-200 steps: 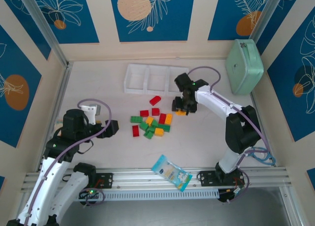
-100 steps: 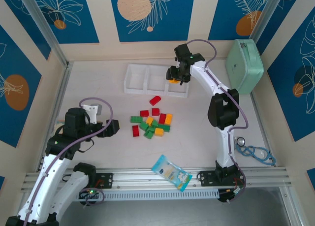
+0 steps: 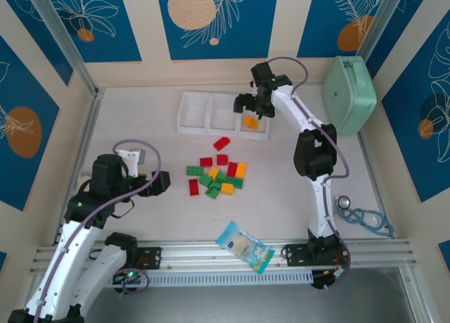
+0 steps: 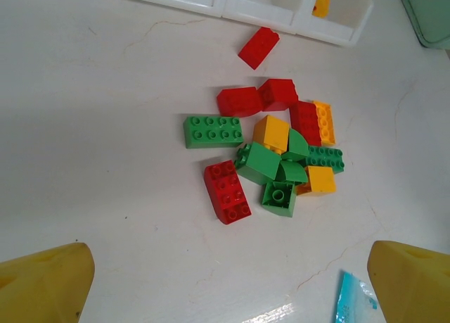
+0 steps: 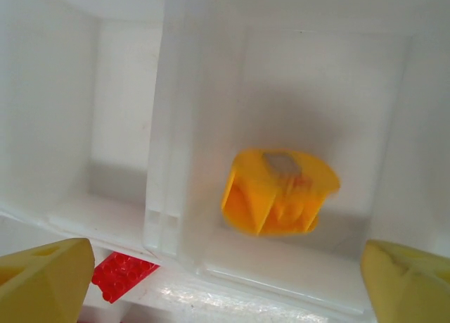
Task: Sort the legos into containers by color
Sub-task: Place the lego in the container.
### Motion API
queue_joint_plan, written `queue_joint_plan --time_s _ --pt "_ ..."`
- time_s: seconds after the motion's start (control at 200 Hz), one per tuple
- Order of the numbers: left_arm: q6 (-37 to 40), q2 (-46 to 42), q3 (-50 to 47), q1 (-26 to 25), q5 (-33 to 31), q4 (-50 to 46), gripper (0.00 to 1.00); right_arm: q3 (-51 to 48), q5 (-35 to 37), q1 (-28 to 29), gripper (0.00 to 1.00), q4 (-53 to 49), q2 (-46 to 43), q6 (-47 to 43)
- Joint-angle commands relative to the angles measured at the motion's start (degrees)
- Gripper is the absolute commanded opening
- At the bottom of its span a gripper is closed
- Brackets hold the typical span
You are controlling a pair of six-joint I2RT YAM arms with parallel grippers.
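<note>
Here my right gripper (image 3: 253,106) hangs over the white tray (image 3: 181,113) at the upper centre of the overhead view. Its jaws are spread wide and hold nothing. The round orange piece (image 5: 281,193) lies in the tray's right-hand compartment. In the right wrist view it sits above and between the two yellow fingertips, apart from both. It looks a little blurred there, so I cannot tell whether it lies at rest.

The other two compartments look bare. The bricks (image 3: 218,176) to be sorted sit in a loose heap at mid-frame, red, green and yellow-orange touching one another. One red brick (image 3: 222,143) lies apart, just beside the tray's near edge.

My left gripper (image 3: 162,181) waits at the lower left, jaws likewise spread and gripping nothing, well apart from the heap.

Risks, as I judge them:
- A finger could catch a compartment wall on the way out and drag the light tray.
- A grab into the crowded heap could pinch two colours at once, since several bricks overlap.
- A careless sweep could knock the lone red brick against the tray.
</note>
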Motion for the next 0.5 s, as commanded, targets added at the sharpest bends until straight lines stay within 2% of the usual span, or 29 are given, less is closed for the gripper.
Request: queue_joint_plan --time_s 0.0,0.25,0.495 --pt "0.0 0.2 -0.3 -0.2 1.2 0.7 0.99 -0.5 -1.3 0.6 0.99 -2.2 -5.2 1.2" --pt "0.0 0.6 -0.4 -0.2 1.5 0.7 1.0 -11.7 -1.1 2.6 0.99 -1.5 -17.4 6.6" --pt "0.0 0.8 -0.5 -0.2 2.0 0.9 0.99 -30.5 0.3 7.9 1.0 5.7 -28.5 20.3"
